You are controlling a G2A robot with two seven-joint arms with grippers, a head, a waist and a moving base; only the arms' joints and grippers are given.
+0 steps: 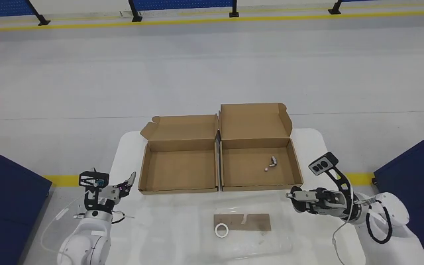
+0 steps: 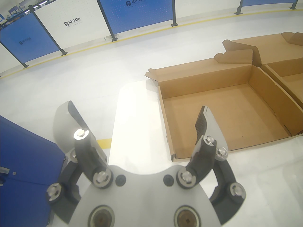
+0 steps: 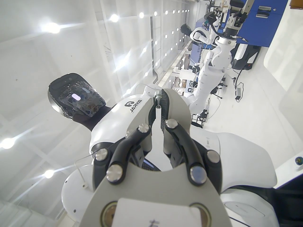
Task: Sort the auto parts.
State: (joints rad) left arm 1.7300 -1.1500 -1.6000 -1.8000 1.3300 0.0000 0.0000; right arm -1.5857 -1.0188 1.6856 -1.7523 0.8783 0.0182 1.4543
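Note:
Two open cardboard boxes stand side by side at the back of the table. The left box (image 1: 179, 171) (image 2: 225, 109) has a bare floor. In the right box (image 1: 258, 173) lie a few small metal parts (image 1: 271, 161). A white ring (image 1: 221, 230) and a brown card (image 1: 242, 222) lie in a clear bag near the front edge. My left gripper (image 1: 112, 183) (image 2: 137, 109) hangs open at the table's left end, short of the left box, holding nothing. My right gripper (image 1: 291, 194) (image 3: 158, 100) sits at the front right corner of the right box, turned upward, shut on a small threaded metal screw (image 3: 158, 98).
The white table (image 1: 305, 142) ends close behind the boxes, whose lids (image 1: 255, 122) stand open at the back. Blue cabinets flank the table at both sides (image 1: 20, 192). Bare tabletop lies between the boxes and the clear bag (image 1: 255, 246).

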